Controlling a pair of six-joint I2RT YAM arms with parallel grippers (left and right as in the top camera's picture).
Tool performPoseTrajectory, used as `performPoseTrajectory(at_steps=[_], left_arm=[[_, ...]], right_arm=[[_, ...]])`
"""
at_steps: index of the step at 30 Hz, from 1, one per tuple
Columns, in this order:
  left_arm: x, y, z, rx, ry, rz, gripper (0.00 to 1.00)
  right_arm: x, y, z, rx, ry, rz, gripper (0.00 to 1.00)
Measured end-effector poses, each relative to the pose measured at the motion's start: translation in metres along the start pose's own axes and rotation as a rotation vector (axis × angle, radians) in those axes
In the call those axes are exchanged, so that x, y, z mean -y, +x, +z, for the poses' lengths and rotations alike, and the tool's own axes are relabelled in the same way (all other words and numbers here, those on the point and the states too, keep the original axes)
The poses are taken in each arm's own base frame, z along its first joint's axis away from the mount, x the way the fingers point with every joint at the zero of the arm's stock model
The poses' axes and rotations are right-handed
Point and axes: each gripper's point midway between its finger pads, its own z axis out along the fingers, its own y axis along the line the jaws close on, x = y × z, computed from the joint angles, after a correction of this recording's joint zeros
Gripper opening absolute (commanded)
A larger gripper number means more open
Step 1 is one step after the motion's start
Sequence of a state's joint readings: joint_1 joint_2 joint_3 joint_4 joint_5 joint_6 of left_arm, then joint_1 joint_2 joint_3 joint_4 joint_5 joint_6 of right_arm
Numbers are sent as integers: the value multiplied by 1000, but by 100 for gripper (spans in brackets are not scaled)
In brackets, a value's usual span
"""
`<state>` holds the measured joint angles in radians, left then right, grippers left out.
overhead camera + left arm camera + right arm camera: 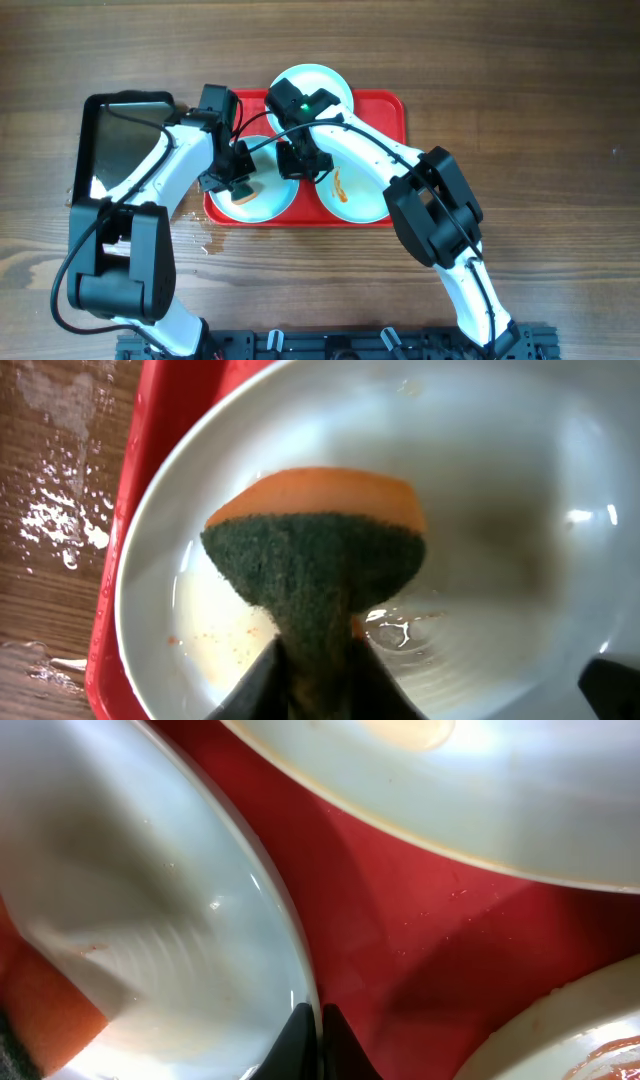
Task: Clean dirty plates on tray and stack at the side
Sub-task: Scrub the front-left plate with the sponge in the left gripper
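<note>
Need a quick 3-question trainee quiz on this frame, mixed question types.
1. What does the left gripper pinch?
A. a cloth
B. a sponge
C. a brush
2. How many plates lie on the red tray?
3. True or false: the front right plate is clean.

Key: 1 B. 2 three. 3 false, since a sauce smear shows on it.

left arm (160, 172): white shells, bulky black joint housings | right arm (365, 155): same white and black, small green light (303, 103) near the wrist | cables (62, 290): thin, black, along both arms | left gripper (240, 185), right gripper (303, 160): black, dark tapered fingers
</note>
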<state>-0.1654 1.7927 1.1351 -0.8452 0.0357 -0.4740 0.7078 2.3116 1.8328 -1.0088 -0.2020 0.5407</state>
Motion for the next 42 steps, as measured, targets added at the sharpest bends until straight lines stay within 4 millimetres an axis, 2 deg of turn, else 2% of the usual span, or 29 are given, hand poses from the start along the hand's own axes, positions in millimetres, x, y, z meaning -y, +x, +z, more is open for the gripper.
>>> performPoseTrajectory(at_steps=[6,11,14,21,25,27,29,31,36,39,42], left_arm=[[4,-1,0,3,21,-2,4],[32,7,-3,-58,177,2,4],[43,8,-4,-53,212,24,4],[60,-12,-6,46,255,54,4],[61,-13,-4,51,253,57,4],[52,-10,5,34,195,59,4],[30,-1,10,12,78,55,4],[9,2,10,16,-42,57,4],[-30,6,5,31,-250,46,4],[-41,6,0,39,-316,35,4],[-42,1,-7,56,-334,18,4]], right_arm=[[0,0,0,0,0,-2,4],[0,0,0,0,0,-3,4],[1,-1,0,1,0,0,4],[2,-2,-1,2,-1,4,4],[2,-2,-1,2,-1,4,4],[2,-2,-1,2,0,4,4],[2,-2,-1,2,0,3,4],[2,-2,0,2,-1,2,4],[2,-2,0,2,-1,2,4],[2,-2,0,2,-1,2,4],[2,-2,0,2,-1,2,4]])
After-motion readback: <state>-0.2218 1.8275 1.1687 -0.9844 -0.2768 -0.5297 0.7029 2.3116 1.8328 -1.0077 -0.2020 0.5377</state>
